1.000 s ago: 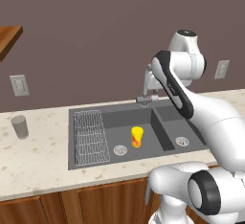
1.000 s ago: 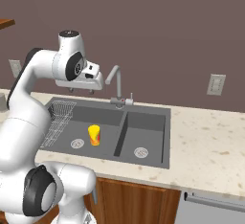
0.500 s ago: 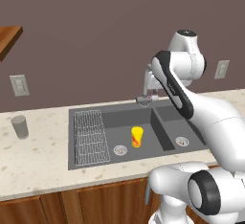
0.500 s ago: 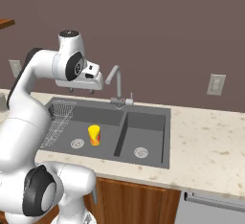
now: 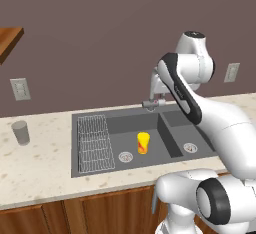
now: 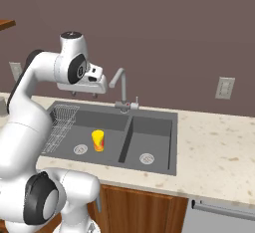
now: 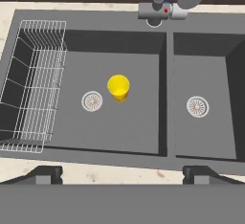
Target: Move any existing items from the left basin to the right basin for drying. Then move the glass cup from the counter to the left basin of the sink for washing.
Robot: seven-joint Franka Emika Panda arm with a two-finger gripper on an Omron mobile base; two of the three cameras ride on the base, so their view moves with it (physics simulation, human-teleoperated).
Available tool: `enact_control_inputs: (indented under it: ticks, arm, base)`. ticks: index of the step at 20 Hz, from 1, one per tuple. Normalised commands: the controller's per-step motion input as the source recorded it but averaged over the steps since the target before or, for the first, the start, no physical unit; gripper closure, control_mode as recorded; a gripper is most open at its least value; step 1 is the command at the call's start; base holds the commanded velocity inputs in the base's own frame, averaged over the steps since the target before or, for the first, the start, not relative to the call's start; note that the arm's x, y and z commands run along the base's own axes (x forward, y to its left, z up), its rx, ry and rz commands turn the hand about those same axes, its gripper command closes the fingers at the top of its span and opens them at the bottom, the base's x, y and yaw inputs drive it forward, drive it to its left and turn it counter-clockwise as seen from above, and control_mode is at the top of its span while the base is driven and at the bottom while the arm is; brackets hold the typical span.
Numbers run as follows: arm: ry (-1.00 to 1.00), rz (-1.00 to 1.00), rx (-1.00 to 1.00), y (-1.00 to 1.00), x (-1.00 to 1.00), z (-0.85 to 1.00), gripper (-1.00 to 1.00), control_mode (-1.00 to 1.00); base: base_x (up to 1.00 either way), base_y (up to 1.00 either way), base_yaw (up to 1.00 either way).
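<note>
A small yellow item with a red-orange band (image 7: 118, 87) stands upright on the floor of the left basin (image 7: 129, 122), beside its round drain. It appears too in the left base view (image 5: 143, 143) and the right base view (image 6: 98, 140). My gripper (image 7: 123, 175) hangs high over the sink's front edge, looking straight down, jaws wide open with nothing between them; from the right base view the gripper (image 6: 84, 94) is well above the left basin. The right basin (image 7: 201, 132) holds only its drain. The glass cup (image 5: 20, 132) stands on the counter (image 5: 40, 173), far left of the sink.
A wire rack (image 7: 33, 94) fills the left part of the left basin. The grey curved faucet (image 7: 165, 7) rises behind the divider between the basins. Wall outlets (image 5: 19, 89) sit above the counter, and a wooden shelf (image 5: 7, 40) juts out at the upper left.
</note>
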Motion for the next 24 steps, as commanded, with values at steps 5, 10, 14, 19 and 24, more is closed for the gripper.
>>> enact_control_inputs:
  ticks: [5,10,14,19,24]
  arm:
    - [0.0,0.0,0.0,0.16,0.0,0.0,-1.0,-1.0]
    - [0.0,0.0,0.0,0.0,0.0,0.0,-1.0,1.0]
    - [0.0,0.0,0.0,0.0,0.0,0.0,-1.0,1.0]
    - [0.0,0.0,0.0,0.0,0.0,0.0,-1.0,1.0]
    - [0.0,0.0,0.0,0.0,0.0,0.0,-1.0,1.0]
  base:
    - [0.0,0.0,0.0]
    - [0.02,0.44,0.0]
    - [0.08,0.62,0.0]
    - [0.07,0.59,0.0]
    - [0.12,0.42,0.0]
